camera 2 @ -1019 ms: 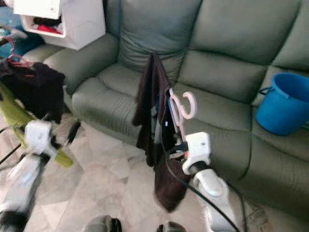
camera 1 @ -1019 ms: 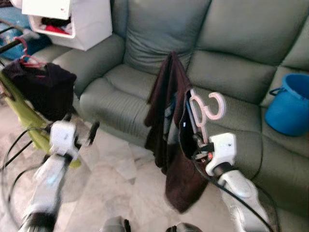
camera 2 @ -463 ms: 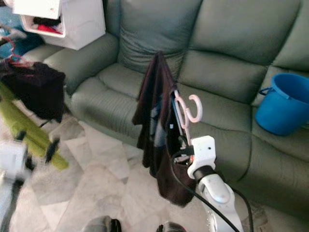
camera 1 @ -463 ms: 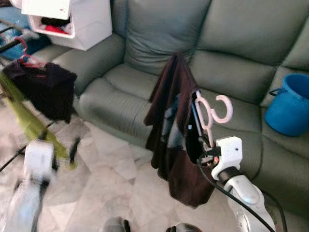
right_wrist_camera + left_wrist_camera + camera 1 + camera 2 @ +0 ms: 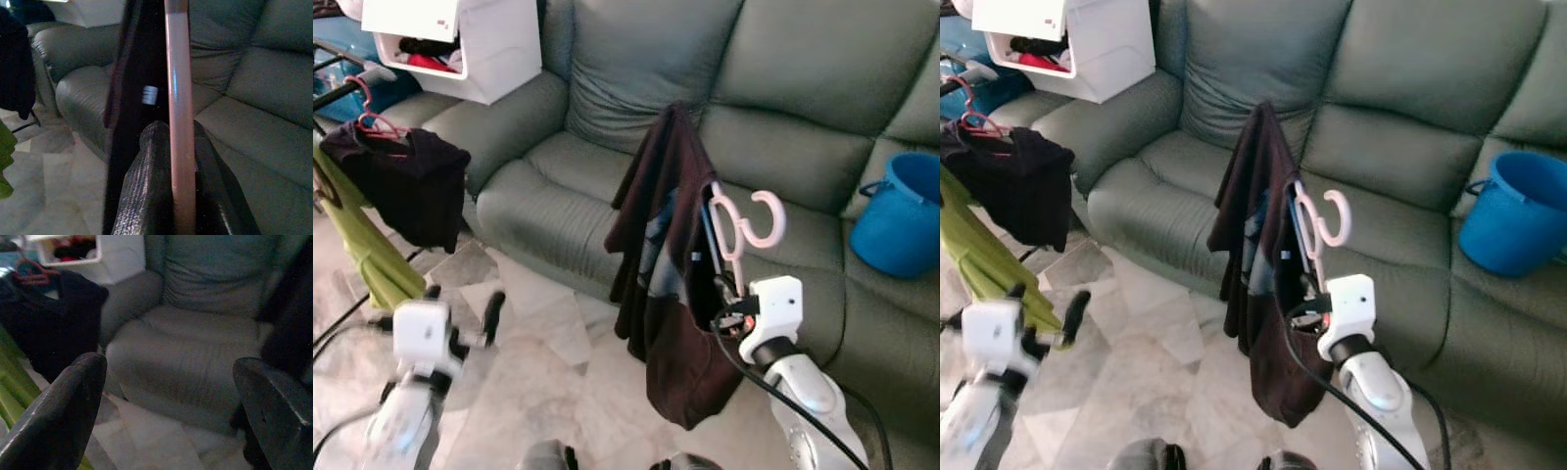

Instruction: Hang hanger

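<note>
My right gripper (image 5: pixel 724 294) is shut on a pink plastic hanger (image 5: pixel 741 227) that carries a dark brown garment (image 5: pixel 664 264), held up in front of the grey-green sofa (image 5: pixel 783 98). The wrist view shows the pink hanger (image 5: pixel 178 122) pinched between the two black fingers (image 5: pixel 146 191). My left gripper (image 5: pixel 460 318) is open and holds nothing, low over the marble floor at the left. At far left a drying rack (image 5: pixel 342 83) bears a red hanger (image 5: pixel 372 122) with a black garment (image 5: pixel 406 186).
A blue bucket (image 5: pixel 901 215) sits on the sofa seat at the right. A white storage box (image 5: pixel 460 39) stands on the sofa's left arm. A green cloth (image 5: pixel 372 259) hangs below the rack. Marble floor (image 5: pixel 558 392) lies in front of me.
My left arm has swung back rightward. The right gripper with the hanger and garment stayed roughly in place, slightly higher than a second ago.
</note>
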### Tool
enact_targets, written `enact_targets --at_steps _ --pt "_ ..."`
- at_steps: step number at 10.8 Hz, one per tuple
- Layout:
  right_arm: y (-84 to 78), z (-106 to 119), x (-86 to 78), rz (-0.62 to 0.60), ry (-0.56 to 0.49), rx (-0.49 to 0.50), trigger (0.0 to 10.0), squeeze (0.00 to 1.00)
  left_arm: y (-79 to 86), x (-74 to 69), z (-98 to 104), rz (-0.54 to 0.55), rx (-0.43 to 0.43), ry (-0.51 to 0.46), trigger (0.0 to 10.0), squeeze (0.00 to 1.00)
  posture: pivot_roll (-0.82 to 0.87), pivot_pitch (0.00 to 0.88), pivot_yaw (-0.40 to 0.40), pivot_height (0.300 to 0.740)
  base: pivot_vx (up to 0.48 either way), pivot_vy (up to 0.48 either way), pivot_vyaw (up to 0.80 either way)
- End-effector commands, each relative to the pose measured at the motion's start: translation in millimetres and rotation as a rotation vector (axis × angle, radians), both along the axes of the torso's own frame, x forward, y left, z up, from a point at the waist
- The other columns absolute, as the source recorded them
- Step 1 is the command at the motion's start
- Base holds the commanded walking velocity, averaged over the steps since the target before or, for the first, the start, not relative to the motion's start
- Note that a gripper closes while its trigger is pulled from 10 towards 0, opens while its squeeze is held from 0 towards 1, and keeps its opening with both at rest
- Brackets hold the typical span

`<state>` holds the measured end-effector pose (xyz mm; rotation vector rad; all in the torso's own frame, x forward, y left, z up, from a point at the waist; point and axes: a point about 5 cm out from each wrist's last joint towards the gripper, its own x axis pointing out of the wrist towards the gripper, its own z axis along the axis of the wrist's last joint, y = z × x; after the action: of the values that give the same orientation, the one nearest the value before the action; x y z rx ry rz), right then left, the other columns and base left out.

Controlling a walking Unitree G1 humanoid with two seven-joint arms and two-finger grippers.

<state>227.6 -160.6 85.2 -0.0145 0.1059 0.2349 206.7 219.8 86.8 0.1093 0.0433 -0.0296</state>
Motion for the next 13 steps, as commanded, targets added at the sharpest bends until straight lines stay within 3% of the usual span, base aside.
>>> enact_targets --at_steps 1,2,5,9,13 --pt "1.7 17.1 9.7 0.000 -0.089 0.015 10.0 0.00 1.7 3.2 1.8 0.019 -0.005 -0.005 10.0 0.00 -0.05 0.000 -0.039 0.740 0.000 0.000 0.80" --pt "4.8 17.6 13.2 0.002 -0.087 0.031 10.0 0.00 -1.4 11.3 5.2 0.031 0.046 -0.036 10.0 0.00 -0.05 0.000 -0.042 0.740 0.000 0.000 0.80" --pt "8.5 19.6 14.5 0.016 -0.093 0.048 10.0 0.00 -1.8 19.6 9.8 0.007 0.053 -0.050 10.0 0.00 -0.07 0.000 -0.034 0.740 0.000 0.000 0.80" --pt "10.8 18.4 16.1 0.027 -0.090 0.055 10.0 0.00 21.6 20.3 27.7 0.068 0.060 -0.089 10.0 0.00 -0.05 0.000 -0.036 0.740 0.000 0.000 0.79" --pt "12.4 18.7 21.4 0.041 -0.090 0.054 10.0 0.00 40.7 50.6 43.4 0.103 0.128 -0.132 10.0 0.00 -0.06 0.000 -0.041 0.740 0.000 0.000 0.79"
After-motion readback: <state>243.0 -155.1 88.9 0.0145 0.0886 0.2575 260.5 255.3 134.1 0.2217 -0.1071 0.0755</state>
